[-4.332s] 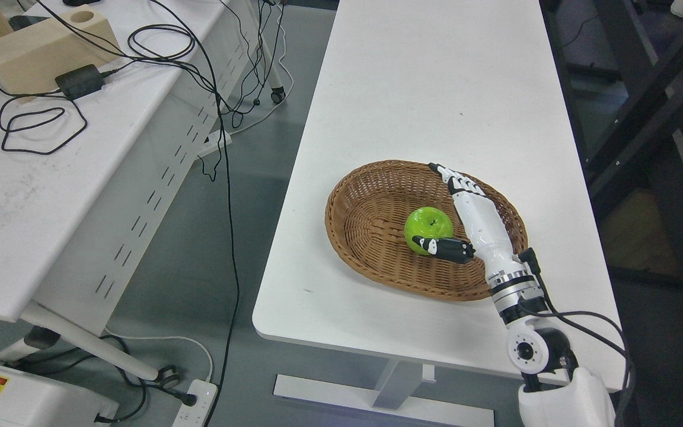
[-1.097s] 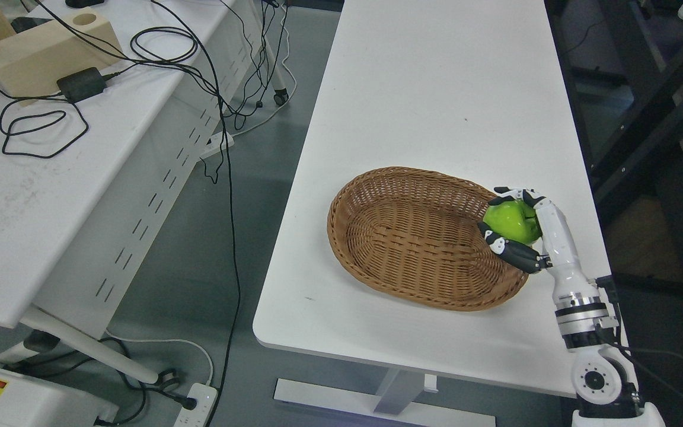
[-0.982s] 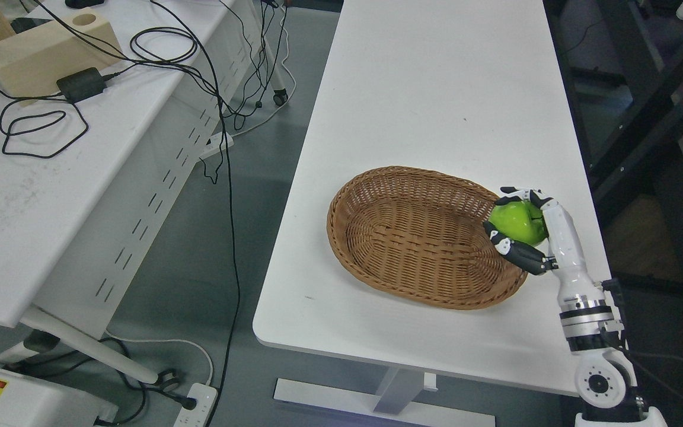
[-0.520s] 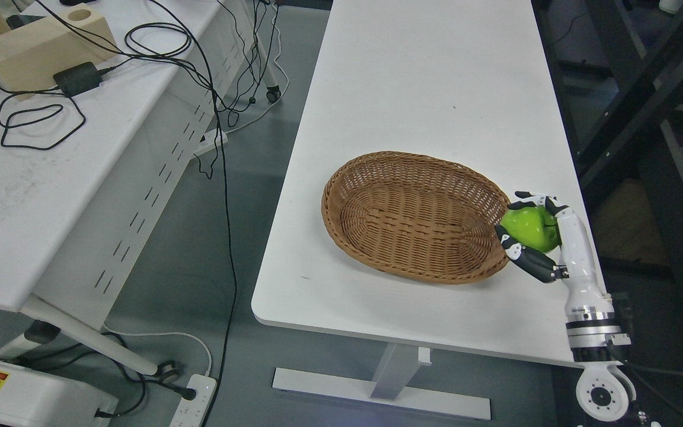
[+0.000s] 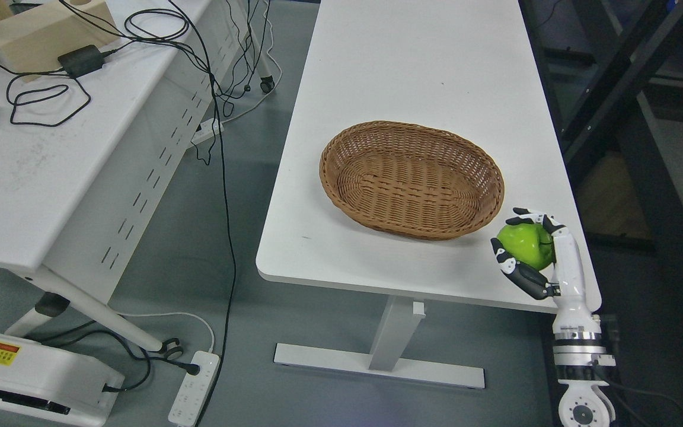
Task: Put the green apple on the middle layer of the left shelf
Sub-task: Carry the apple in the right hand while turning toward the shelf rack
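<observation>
A shiny green apple (image 5: 526, 244) is held in my right hand (image 5: 522, 243), whose fingers (image 5: 532, 216) curl over its top while the black thumb presses under it. The hand holds the apple above the near right corner of the white table (image 5: 424, 77), clear of the brown wicker basket (image 5: 411, 178). The basket holds nothing. My right arm rises from the lower right edge. The left arm is out of view. A dark shelf frame (image 5: 620, 89) stands to the right of the table.
A second white table (image 5: 33, 178) on the left carries a wooden block (image 5: 51, 29), a black power adapter (image 5: 82, 60) and tangled cables. A white device (image 5: 33, 379) and a power strip (image 5: 190, 394) lie on the grey floor.
My right hand has closed on the apple, lifted it out of the basket and carried it right and toward me. The whole picture has shifted, so the camera moved too.
</observation>
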Motion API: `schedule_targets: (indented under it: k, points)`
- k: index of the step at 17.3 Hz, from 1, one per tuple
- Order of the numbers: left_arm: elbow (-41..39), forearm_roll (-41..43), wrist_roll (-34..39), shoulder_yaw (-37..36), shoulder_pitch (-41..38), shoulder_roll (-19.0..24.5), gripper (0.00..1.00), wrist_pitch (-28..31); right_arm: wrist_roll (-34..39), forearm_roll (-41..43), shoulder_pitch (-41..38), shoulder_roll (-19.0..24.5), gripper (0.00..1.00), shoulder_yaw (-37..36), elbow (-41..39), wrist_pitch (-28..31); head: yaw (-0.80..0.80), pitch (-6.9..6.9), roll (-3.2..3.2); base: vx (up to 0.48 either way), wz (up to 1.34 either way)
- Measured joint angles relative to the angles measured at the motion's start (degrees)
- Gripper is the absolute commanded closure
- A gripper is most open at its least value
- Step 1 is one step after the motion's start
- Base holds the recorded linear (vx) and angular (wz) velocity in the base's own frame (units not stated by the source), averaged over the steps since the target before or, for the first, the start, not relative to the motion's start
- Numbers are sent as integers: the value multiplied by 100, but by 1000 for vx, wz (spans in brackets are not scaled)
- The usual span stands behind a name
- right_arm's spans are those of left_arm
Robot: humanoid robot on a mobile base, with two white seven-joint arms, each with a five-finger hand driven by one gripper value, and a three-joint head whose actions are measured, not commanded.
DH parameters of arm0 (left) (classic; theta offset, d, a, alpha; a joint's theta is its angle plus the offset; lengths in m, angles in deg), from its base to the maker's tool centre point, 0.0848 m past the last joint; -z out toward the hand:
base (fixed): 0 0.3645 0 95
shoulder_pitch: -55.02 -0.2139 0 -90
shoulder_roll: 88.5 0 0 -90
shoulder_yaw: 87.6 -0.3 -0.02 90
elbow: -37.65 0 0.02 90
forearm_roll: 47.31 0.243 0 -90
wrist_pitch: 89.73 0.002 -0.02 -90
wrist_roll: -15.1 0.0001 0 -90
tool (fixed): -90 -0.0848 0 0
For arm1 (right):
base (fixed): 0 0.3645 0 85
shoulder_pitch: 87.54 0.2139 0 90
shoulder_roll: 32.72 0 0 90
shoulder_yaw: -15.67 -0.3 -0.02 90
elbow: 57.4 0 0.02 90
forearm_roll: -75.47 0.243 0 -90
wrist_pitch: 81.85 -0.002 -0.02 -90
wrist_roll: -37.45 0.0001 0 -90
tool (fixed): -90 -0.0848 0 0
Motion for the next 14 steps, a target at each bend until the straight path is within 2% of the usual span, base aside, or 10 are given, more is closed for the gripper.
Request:
schedule_targets:
  k: [6, 14]
  points:
    - [1, 0, 0, 0, -2, 0, 0, -2, -13, 0, -98, 206, 100, -13, 0, -1, 0, 0, 0, -153, 69]
    - [0, 0, 0, 0, 1, 0, 0, -17, -21, 5, -144, 344, 100, -52, 1, -14, 0, 0, 0, -168, -352]
